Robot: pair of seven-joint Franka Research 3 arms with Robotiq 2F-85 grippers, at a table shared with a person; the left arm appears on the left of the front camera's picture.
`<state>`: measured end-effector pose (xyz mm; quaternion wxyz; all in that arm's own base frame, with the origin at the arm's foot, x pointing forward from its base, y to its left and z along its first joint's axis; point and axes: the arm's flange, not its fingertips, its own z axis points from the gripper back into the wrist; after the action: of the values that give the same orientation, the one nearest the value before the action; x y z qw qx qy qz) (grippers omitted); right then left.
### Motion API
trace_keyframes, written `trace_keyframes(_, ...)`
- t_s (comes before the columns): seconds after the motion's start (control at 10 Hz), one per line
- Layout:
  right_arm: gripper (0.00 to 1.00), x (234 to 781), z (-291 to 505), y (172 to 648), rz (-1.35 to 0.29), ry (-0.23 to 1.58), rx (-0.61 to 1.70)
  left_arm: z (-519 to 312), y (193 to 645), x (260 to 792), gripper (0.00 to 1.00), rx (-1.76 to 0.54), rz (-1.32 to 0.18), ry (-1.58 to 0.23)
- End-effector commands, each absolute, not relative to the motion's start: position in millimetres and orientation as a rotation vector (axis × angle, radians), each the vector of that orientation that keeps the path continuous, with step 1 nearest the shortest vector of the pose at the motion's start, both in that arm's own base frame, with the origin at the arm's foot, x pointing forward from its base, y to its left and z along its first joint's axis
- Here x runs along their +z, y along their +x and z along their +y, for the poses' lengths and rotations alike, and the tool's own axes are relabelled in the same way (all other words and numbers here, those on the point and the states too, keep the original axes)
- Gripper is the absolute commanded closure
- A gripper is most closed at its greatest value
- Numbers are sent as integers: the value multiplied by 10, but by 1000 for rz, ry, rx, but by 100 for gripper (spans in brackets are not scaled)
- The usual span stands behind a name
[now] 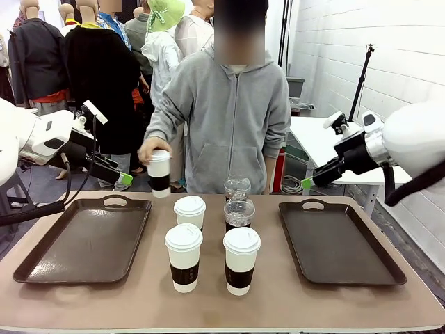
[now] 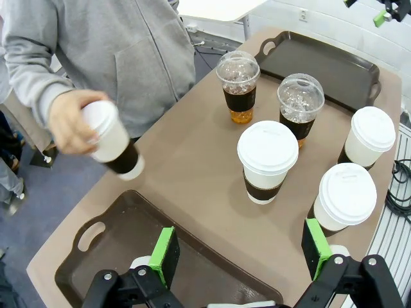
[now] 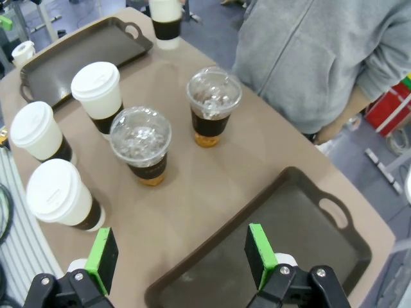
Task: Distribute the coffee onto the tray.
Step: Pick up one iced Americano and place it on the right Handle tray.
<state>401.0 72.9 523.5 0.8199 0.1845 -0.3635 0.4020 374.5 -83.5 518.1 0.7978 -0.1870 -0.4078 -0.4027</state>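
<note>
The robot's left hand (image 2: 241, 251) was raised off the light brown surface (image 1: 278, 306) beside the left dark brown plastic tray (image 1: 83, 240), its green pads spread wide and gripping nothing. The robot's right hand (image 3: 181, 255) was raised beside the right dark brown plastic tray (image 1: 341, 243), equally wide and unladen.

Between the trays, nearest the robot, stood two white lidded paper cups with dark brown sleeves: the near-left cup (image 1: 183, 257) and the near-right cup (image 1: 241, 259), side by side but not touching. Behind them stood a third white sleeved cup (image 1: 190, 211) and, just beside it, a clear dome-lidded plastic cup of amber liquid (image 1: 238, 212). A second clear dome-lidded cup (image 1: 237, 186) stood directly behind that one. These five were upright on the surface, on neither tray, and well apart from both hands.

At the far edge, a person in a grey hooded zip jacket (image 1: 233, 118) held the fourth white sleeved cup (image 1: 159, 174) by its lid end. The person's hand (image 1: 147, 149) kept it off the surface, and it looked tilted in the left wrist view. That cup hung near the far right corner of the left tray, close to the left hand's fingertips but not between them, and well apart from the right hand.
</note>
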Motion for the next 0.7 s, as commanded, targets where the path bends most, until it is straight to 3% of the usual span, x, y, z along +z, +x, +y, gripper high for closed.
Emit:
trace_keyframes(0.0, 0, 5209, 723, 4447, -793, 436, 917, -827, 3742, 5162, 0, -863, -874, -409)
trace_keyframes(0.6, 0, 4937, 565, 4994, -895, 657, 1122, -827, 3742, 5162, 0, -863, -874, -409)
